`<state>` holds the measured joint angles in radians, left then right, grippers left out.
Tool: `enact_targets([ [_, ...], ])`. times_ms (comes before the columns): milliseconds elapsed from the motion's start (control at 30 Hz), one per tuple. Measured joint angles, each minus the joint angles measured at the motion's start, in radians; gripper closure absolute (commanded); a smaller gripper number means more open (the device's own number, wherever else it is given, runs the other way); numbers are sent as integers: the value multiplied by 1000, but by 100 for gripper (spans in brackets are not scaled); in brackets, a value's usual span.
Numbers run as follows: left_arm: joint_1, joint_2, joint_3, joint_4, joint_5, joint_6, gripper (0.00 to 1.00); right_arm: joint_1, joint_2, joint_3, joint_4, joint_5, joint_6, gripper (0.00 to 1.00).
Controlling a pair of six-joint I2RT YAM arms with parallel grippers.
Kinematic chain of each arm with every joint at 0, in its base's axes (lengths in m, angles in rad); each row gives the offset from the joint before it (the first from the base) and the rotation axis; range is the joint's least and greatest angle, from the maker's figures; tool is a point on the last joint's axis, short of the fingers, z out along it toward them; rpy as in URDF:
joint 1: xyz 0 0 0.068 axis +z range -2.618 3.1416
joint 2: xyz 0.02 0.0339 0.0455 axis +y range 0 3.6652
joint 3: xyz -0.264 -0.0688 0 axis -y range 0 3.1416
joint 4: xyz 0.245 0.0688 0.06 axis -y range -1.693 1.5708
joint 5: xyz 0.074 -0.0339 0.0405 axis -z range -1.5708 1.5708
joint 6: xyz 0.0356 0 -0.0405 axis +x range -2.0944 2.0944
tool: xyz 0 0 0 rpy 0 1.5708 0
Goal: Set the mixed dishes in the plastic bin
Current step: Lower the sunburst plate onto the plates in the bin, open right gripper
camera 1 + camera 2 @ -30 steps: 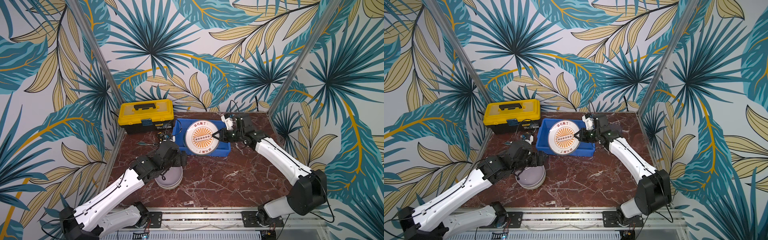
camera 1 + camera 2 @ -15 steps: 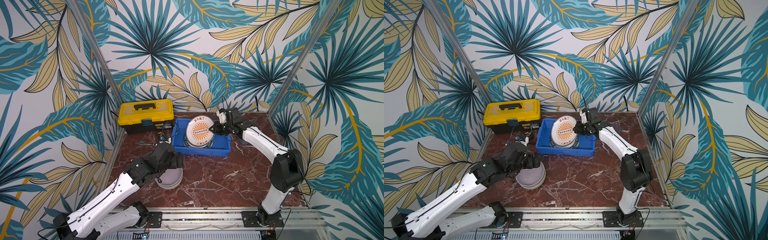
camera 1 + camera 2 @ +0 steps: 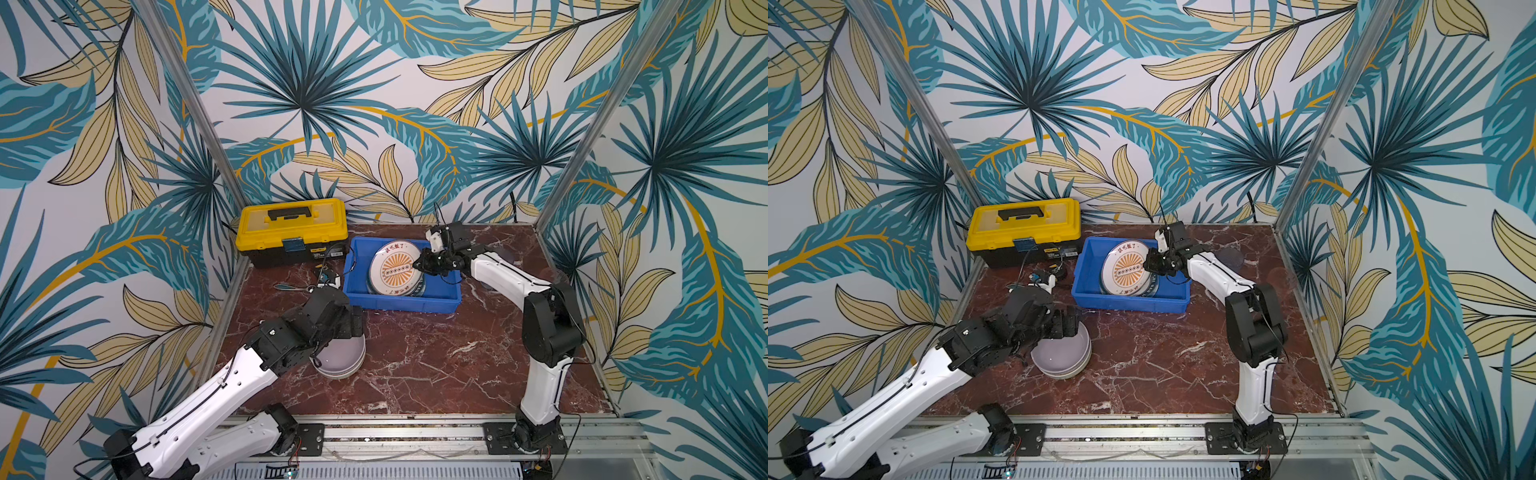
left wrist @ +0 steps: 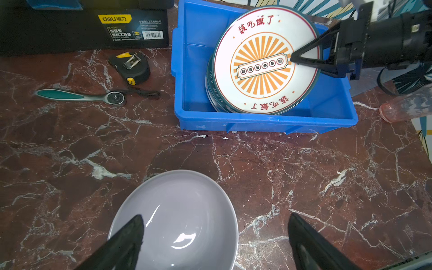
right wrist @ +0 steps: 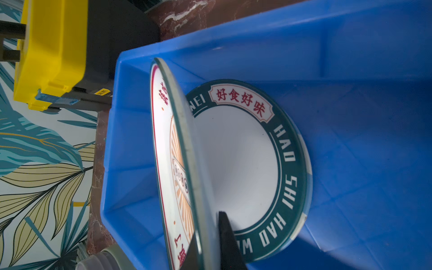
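1. Tabletop [image 3: 419, 365]: lay in dark red marble under everything.
2. Toolbox [image 3: 291, 230]: sat shut at the back left, just beside the bin.
3. Bin [image 3: 409, 304]: stood at the back middle, open-topped, with plates inside.
4. Sunburst plate [image 3: 395, 270]: leaned steeply inside the bin, face toward the left, lower edge down toward the left end, raised edge gripped.
5. Green-rimmed plate [image 5: 289, 163]: lay on the bin's floor beneath the sunburst plate.
6. Bowl stack [image 3: 345, 358]: rested on the tabletop in front of the bin's left end, apart from it, lavender bowl on top.
7. Left pincer [image 4: 215, 217]: hung spread wide above the bowl stack, one finger over the hollow, the other outside the rim, holding nothing.
8. Right pincer [image 5: 208, 229]: reached over the bin's right side, clamped narrow on the sunburst plate's rim.
9. Pink tumbler [image 4: 402, 107]: lay on the tabletop right of the bin.
10. Ratchet [image 4: 79, 96]: lay left of the bin.
11. Tape measure [image 4: 133, 67]: sat between ratchet and toolbox.
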<state>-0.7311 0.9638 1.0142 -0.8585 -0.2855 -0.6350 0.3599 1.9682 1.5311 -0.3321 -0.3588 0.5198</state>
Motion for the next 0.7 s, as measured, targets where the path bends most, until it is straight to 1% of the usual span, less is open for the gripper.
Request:
enact_targets([
  [367, 0, 5, 0, -1, -6, 3, 4, -2, 65, 6, 64, -27, 41, 100],
  [600, 1, 5, 0, -6, -7, 3, 4, -2, 67, 6, 65, -27, 40, 92],
  [700, 2, 5, 0, -7, -7, 3, 4, -2, 67, 5, 65, -23, 35, 87],
])
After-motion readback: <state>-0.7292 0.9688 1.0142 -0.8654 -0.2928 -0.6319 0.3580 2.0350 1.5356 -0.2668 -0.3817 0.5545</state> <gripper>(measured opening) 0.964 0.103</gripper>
